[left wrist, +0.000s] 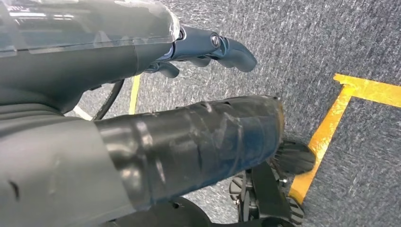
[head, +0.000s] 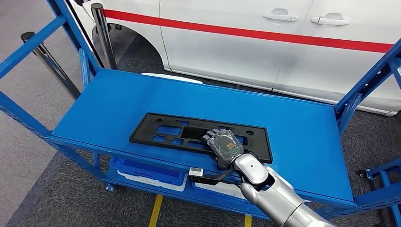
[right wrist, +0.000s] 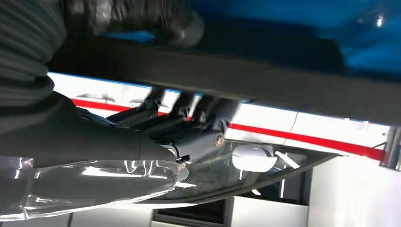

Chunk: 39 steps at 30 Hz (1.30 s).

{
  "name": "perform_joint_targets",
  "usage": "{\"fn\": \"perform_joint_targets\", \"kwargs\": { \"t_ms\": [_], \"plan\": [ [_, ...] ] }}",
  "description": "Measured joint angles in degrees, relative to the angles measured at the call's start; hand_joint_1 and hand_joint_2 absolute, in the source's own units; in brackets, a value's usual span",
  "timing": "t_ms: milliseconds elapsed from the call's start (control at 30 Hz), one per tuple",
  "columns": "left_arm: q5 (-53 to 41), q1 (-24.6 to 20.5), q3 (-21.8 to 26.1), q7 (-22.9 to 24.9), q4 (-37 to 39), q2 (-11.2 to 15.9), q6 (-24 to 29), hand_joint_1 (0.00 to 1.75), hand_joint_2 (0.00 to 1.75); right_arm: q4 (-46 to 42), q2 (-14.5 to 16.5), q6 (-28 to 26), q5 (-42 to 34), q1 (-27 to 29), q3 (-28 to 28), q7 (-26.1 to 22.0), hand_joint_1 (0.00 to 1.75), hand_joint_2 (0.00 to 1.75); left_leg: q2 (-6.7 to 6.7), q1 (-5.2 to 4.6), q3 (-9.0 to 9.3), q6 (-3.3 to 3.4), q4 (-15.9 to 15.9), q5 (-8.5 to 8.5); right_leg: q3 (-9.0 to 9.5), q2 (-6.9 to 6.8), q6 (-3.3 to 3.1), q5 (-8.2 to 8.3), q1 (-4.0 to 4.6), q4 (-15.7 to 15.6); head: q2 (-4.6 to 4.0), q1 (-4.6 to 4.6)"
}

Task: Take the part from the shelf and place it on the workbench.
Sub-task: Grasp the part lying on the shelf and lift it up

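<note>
A flat black part (head: 161,132) with several cut-outs is held just above the blue shelf board (head: 104,104), long side across my view. My right hand (head: 224,146) sits on its near right edge, fingers laid over the top. In the right wrist view the part (right wrist: 283,90) runs across as a dark band. The dark fingers (right wrist: 189,127) lie on one face and the blurred thumb (right wrist: 142,19) on the other, so the hand grips the edge. My left hand (left wrist: 118,61) hangs over the carpet and holds nothing, its fingers (left wrist: 227,47) loosely extended.
A white car (head: 283,47) with a red stripe stands close behind the shelf. Blue uprights (head: 364,85) frame both ends, and two metal posts (head: 104,33) stand at the back left. Blue bins (head: 146,172) sit on the lower level. Yellow lines (left wrist: 331,127) mark the floor.
</note>
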Motion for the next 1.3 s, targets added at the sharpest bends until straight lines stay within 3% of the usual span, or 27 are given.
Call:
{"fn": "perform_joint_targets", "kwargs": {
  "t_ms": [67, 167, 200, 233, 267, 367, 433, 533, 567, 633, 700, 733, 767, 867, 933, 1033, 1067, 1133, 1200, 1233, 1267, 1300],
  "plan": [
    [0.0, 0.0, -0.1, -0.4, 0.0, 0.0, 0.0, 0.0, 0.0, 0.0, 0.0, 0.0, -0.1, -0.2, 0.1, 0.1, 1.72, 1.75, 0.13, 0.2, 0.18, 0.87, -0.5, 0.36, -0.75, 0.01, 0.51, -1.48, -0.04, 1.8, 0.0, 0.03],
    [-0.1, 0.0, -0.3, -1.0, 0.0, 0.0, 0.1, 0.0, 1.31, 0.1, -0.2, 0.1, -0.4, -0.3, 0.1, 0.1, 1.73, 1.75, 0.3, 0.15, 0.12, 1.49, -0.7, 0.52, -5.42, -0.01, 0.84, -6.76, -0.1, 12.1, 0.0, 0.04],
    [-0.1, 0.1, -0.4, -1.2, 0.0, 0.0, 0.2, 0.0, 1.75, 0.1, -0.2, 0.1, -0.5, -0.3, 0.2, 0.0, 1.72, 1.75, 0.32, 0.08, 0.11, 1.53, -0.6, 0.51, -6.84, -0.02, 0.88, -7.65, -0.11, 15.0, 0.0, 0.03],
    [-0.2, 0.1, -0.5, -1.4, 0.0, 0.0, 0.3, 0.0, 1.75, 0.1, -0.3, 0.2, -0.6, -0.3, 0.2, 0.0, 1.73, 1.75, 0.3, 0.04, 0.13, 1.55, -0.6, 0.48, -7.35, -0.02, 0.85, -7.42, -0.1, 16.1, 0.0, 0.02],
    [-0.2, 0.1, -0.6, -1.6, 0.0, 0.0, 0.6, 0.0, 1.75, 0.1, -0.3, 0.3, -0.6, -0.3, 0.3, 0.0, 1.71, 1.75, 0.26, 0.0, 0.19, 1.53, -0.5, 0.44, -6.74, -0.03, 0.74, -6.12, -0.08, 14.8, 0.0, 0.03],
    [-0.1, 0.1, -1.0, -1.6, 0.0, 0.0, 1.5, 0.0, 1.75, 0.1, -0.3, 0.6, -0.7, -0.5, 0.4, -0.1, 1.69, 1.75, 0.1, -0.13, 0.38, 1.14, -0.3, 0.16, -1.26, -0.05, -0.12, -1.04, 0.17, 3.6, 0.0, 0.01],
    [0.1, 0.0, -1.1, -1.1, 0.0, 0.0, 2.1, 0.0, 1.75, 0.1, -0.3, 0.7, -0.8, -0.9, 0.5, -0.3, 1.69, 1.75, 0.07, -0.22, 0.3, 0.6, -0.2, 0.04, 0.32, -0.05, -0.56, -0.4, 0.5, 0.1, 0.0, 0.0],
    [0.6, 0.0, -1.2, 0.5, 0.0, 0.0, 3.3, 0.0, 1.75, 0.0, -0.2, 0.8, -1.0, -1.2, 0.8, -0.6, 1.69, 1.75, 0.06, -0.21, 0.35, -0.3, -0.1, -0.2, 0.73, -0.09, -1.22, -0.05, 0.4, -0.6, 0.0, 0.01],
    [0.7, 0.0, -1.1, 1.0, 0.0, 0.0, 3.6, 0.0, 1.75, -0.1, -0.1, 0.9, -1.1, -1.4, 0.9, -0.7, 1.69, 1.75, 0.07, -0.15, -0.02, -0.57, 0.8, -0.99, 0.94, -0.18, -1.55, 0.15, 0.21, -0.9, 0.0, -0.05],
    [0.8, 0.0, -1.0, 1.7, 0.0, 0.1, 3.7, 0.0, 1.75, -0.1, 0.0, 1.1, -1.5, -1.7, 1.1, -0.9, 1.69, 1.75, 0.09, 0.09, -2.44, -1.11, 6.4, -4.29, 1.11, -0.38, -1.96, 0.4, -0.01, -1.3, 0.0, -0.17],
    [0.8, 0.0, -0.8, 2.5, 0.0, 0.2, 3.7, 0.0, 1.75, 0.0, 0.0, 1.2, -1.8, -1.9, 1.4, -0.9, 1.69, 1.75, 0.1, 0.32, -5.73, -1.63, 13.5, -7.24, 1.01, -0.47, -2.06, 0.42, 0.0, -1.3, 0.0, -0.22],
    [0.8, 0.1, -0.7, 3.1, 0.0, 0.2, 3.7, 0.0, 1.75, 0.1, 0.0, 1.1, -1.8, -1.9, 1.5, -1.0, 1.69, 1.75, 0.11, 0.43, -6.46, -1.81, 15.1, -7.31, 1.01, -0.47, -2.04, 0.41, 0.0, -1.2, 0.0, -0.22],
    [0.7, 0.1, -0.7, 3.8, 0.0, 0.2, 3.8, 0.0, 1.75, 0.2, 0.0, 0.8, -1.9, -1.9, 1.5, -1.0, 1.69, 1.75, 0.12, 0.55, -6.15, -1.95, 14.4, -6.26, 1.02, -0.43, -2.0, 0.38, -0.02, -1.1, 0.0, -0.22],
    [0.6, 0.2, -0.7, 5.5, 0.0, 0.3, 3.9, 0.0, 1.75, 0.3, 0.2, -1.7, -0.9, -1.8, 1.6, -0.2, 1.69, 1.75, 0.13, 0.82, -1.25, -1.95, 3.8, -1.08, 0.87, -0.24, -1.45, 0.05, 0.02, -0.5, 0.0, -0.21],
    [0.6, 0.0, -0.8, 6.2, 0.0, 0.3, 4.0, 0.0, 1.75, 0.4, 0.4, -5.5, 1.1, -1.4, 1.6, 1.2, 1.69, 1.75, 0.01, 0.69, 0.22, -1.39, 0.2, -0.24, 0.47, -0.14, -0.85, -0.05, 0.25, -0.2, 0.0, -0.15],
    [0.6, 0.0, -0.9, 6.9, 0.0, 0.2, 4.2, 0.0, 1.75, 0.2, 0.9, -12.0, 4.9, -0.1, 1.3, 3.0, 1.69, 1.75, -0.05, 0.61, 0.04, -0.25, 0.0, 0.04, 0.24, -0.08, 0.05, -0.05, 0.25, -0.1, 0.0, -0.12],
    [0.5, 0.0, -0.9, 7.1, 0.0, 0.2, 4.2, 0.0, 1.75, 0.0, 1.0, -13.8, 6.1, 0.4, 1.0, 3.3, 1.69, 1.75, -0.01, 0.67, 0.07, 0.18, -0.2, 0.21, -0.09, -0.07, 0.33, -0.71, 0.18, 0.7, 0.0, -0.1],
    [0.5, -0.1, -1.0, 7.4, 0.0, 0.1, 4.3, 0.0, 1.75, -0.5, 1.2, -16.9, 8.3, 1.4, 0.2, 3.7, 1.69, 1.75, 0.06, 0.7, 0.06, 0.9, -0.5, 0.44, -2.36, -0.06, 0.74, -3.91, 0.01, 5.8, 0.0, -0.09],
    [0.3, -0.1, -1.2, 7.7, 0.0, 0.0, 4.4, 0.0, 1.75, -1.2, 1.3, -20.1, 10.7, 2.8, -0.6, 3.8, 1.69, 1.75, 0.05, 0.55, -0.03, 1.2, -0.4, 0.4, -6.03, -0.06, 0.95, -7.4, -0.01, 13.6, 0.0, -0.09],
    [0.3, -0.1, -1.2, 7.8, 0.0, 0.0, 4.4, 0.0, 1.75, -1.6, 1.3, -21.6, 11.8, 3.6, -1.1, 3.9, 1.69, 1.75, 0.03, 0.52, -0.02, 1.24, -0.4, 0.36, -7.25, -0.06, 0.99, -7.96, -0.01, 16.1, 0.0, -0.09],
    [0.2, 0.0, -1.3, 7.9, 0.0, 0.0, 4.3, 0.0, 1.75, -2.0, 1.3, -22.7, 12.6, 4.4, -1.4, 3.9, 1.69, 1.75, 0.0, 0.5, 0.01, 1.25, -0.3, 0.3, -7.47, -0.06, 0.96, -7.29, -0.02, 16.4, 0.0, -0.09],
    [0.2, 0.0, -1.4, 8.0, 0.0, 0.0, 4.3, 0.0, 1.75, -2.5, 1.4, -23.4, 13.3, 5.0, -1.8, 3.9, 1.69, 1.75, -0.03, 0.5, 0.04, 1.19, -0.2, 0.22, -6.57, -0.07, 0.86, -5.61, -0.02, 14.3, 0.0, -0.08]
  ]
}}
